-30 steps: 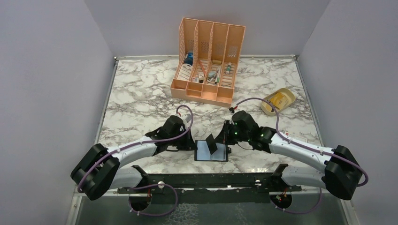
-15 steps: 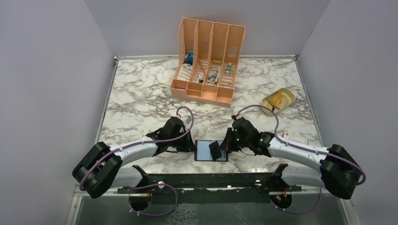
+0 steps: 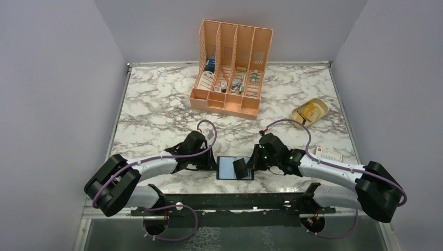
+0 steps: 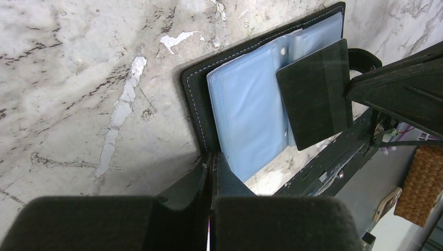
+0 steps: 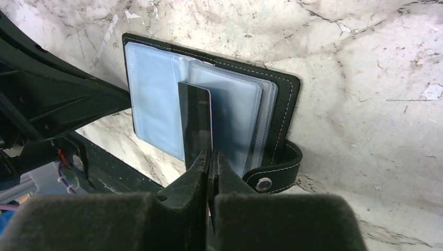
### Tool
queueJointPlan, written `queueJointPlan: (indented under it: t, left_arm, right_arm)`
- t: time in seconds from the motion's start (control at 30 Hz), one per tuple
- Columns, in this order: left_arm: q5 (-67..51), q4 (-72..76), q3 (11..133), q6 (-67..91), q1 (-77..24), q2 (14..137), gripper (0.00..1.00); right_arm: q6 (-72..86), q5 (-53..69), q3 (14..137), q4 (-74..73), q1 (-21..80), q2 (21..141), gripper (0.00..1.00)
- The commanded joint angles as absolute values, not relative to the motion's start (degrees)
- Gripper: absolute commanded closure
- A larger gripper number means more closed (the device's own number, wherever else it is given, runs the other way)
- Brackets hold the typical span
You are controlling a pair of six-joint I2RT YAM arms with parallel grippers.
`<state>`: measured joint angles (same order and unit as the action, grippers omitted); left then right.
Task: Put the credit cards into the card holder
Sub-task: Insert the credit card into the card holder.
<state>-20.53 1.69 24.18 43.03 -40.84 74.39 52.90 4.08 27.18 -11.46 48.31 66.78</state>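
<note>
Now the card holder [image 5: 156, 104] lies open and flat on the counter [image 3: 156, 104], close to the front edge, between the two arms. Its soft blue-grey pockets face up. Its snap tab [image 5: 271, 175] curls out at one side.

The right pincer [image 5: 210, 157] is squeezed tight on a dark card [image 5: 196, 123]. It grips the card by one long edge. The card stands tilted over the pockets, with its far end down near the middle of the holder. You cannot see if the end is inside a pocket or just on top.

The left pincer [image 4: 210, 159] has its fingers pressed together. The tips touch the black edge of the holder on the side away from the dark card. It is hard to see if any of the cover is pinched between them.

A whitish card [image 3: 328, 155] with red marks lies flat on the counter, just beside the right arm and well apart from the holder.

Far back on the counter stands an orange organizer [image 3: 230, 68] with small things in its slots. A beige dish [image 3: 309, 112] sits to the right of it.
</note>
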Motion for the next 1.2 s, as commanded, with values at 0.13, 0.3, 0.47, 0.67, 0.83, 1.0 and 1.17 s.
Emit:
queueJointPlan:
  t: [0.13, 0.3, 0.47, 0.67, 0.83, 1.0, 1.17]
  left_arm:
    - [-21.0, 1.8, 23.5, 43.2, -40.6, 74.9, 0.98]
    - [-21.0, 1.8, 23.4, 43.2, -40.6, 74.9, 0.98]
    - [-21.4, 2.3, 23.2, 43.2, -40.6, 75.2, 0.97]
    - [-21.9, 2.6, 23.1, 43.6, -40.6, 75.4, 0.97]
    - [-23.0, 2.3, 23.1, 44.6, -40.6, 75.3, 0.95]
    - [-23.9, 3.3, 22.5, 45.2, -40.6, 75.5, 0.95]
    - [-24.9, 4.3, 22.0, 45.5, -40.6, 76.1, 0.94]
  right_arm:
    - [53.5, 1.7, 26.0, -9.9, 48.6, 65.6, 0.99]
    - [53.4, 3.0, 26.2, -8.5, 48.6, 67.0, 0.99]
    - [53.6, 3.7, 25.9, -6.3, 48.8, 68.6, 0.99]
    - [55.3, 2.8, 25.1, -3.6, 49.0, 69.4, 0.99]
    - [59.4, 1.5, 22.7, -0.9, 49.9, 68.9, 0.99]
    - [61.1, -0.1, 20.7, 2.1, 50.5, 69.1, 0.99]
    - [62.1, -1.7, 20.7, 2.8, 50.8, 68.9, 0.99]
